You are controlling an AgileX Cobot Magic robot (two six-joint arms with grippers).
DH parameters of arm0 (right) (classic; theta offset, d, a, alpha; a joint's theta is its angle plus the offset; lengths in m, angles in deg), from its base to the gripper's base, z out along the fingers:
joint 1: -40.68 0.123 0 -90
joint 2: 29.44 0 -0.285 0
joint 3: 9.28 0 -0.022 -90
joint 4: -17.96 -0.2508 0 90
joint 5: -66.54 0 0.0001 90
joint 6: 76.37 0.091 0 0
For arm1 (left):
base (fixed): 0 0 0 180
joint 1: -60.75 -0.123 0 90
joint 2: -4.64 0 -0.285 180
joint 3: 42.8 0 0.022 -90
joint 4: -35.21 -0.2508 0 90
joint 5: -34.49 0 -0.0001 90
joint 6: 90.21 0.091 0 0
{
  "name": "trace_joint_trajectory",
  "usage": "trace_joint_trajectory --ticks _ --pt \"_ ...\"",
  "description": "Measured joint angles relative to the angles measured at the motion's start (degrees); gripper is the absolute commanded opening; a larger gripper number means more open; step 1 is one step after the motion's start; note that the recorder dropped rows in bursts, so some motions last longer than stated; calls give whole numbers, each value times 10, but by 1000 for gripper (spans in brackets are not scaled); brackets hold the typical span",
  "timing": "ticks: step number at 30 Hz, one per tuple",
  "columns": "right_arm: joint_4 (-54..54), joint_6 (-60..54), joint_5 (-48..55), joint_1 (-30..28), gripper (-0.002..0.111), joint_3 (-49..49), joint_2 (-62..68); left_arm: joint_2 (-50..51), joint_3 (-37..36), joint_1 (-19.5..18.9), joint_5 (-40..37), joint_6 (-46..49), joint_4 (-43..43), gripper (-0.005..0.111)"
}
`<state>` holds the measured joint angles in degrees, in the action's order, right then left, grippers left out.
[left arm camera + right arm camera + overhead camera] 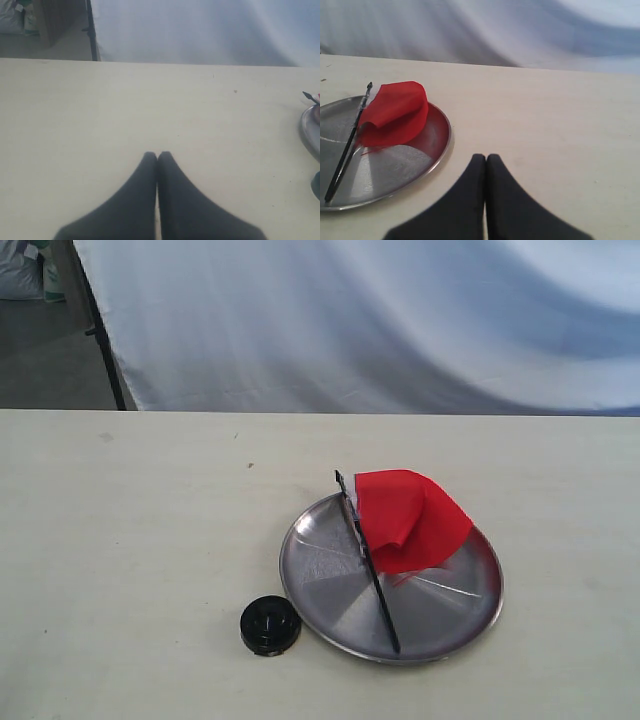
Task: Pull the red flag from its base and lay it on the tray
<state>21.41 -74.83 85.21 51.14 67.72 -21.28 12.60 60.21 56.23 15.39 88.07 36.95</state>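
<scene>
Red flag (pixel 410 518) lies on the tray (pixel 300 540), off the base (pixel 270 625). Cloth bunched, black stick slanting across the metal. Base stands alone on the tabletop (pixel 130 530), just beside the tray rim.

Right gripper (pixel 485 158): fingers pressed together, nothing between them, over bare tabletop. Tray and flag are near it, ahead and off to one side, not touching.

Left gripper (pixel 157 156): fingers likewise pressed together, empty. Tray is well apart from it.

The red flag (pixel 408 518) lies crumpled on the silver tray (pixel 440 625), right of centre, its black stick slanting across. The round black base (pixel 270 625) sits just left, empty.
</scene>
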Motion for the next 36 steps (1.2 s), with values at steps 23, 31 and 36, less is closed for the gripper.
trace_joint_trajectory --ticks 23,31,36 --pt "-4 26 9 0 0 0 0 0 0 0 0 0 0 0" --pt "-8 25 9 0 0 0 0 0 0 0 0 0 0 0" --pt "-15 9 9 0 0 0 0 0 0 0 0 0 0 0"
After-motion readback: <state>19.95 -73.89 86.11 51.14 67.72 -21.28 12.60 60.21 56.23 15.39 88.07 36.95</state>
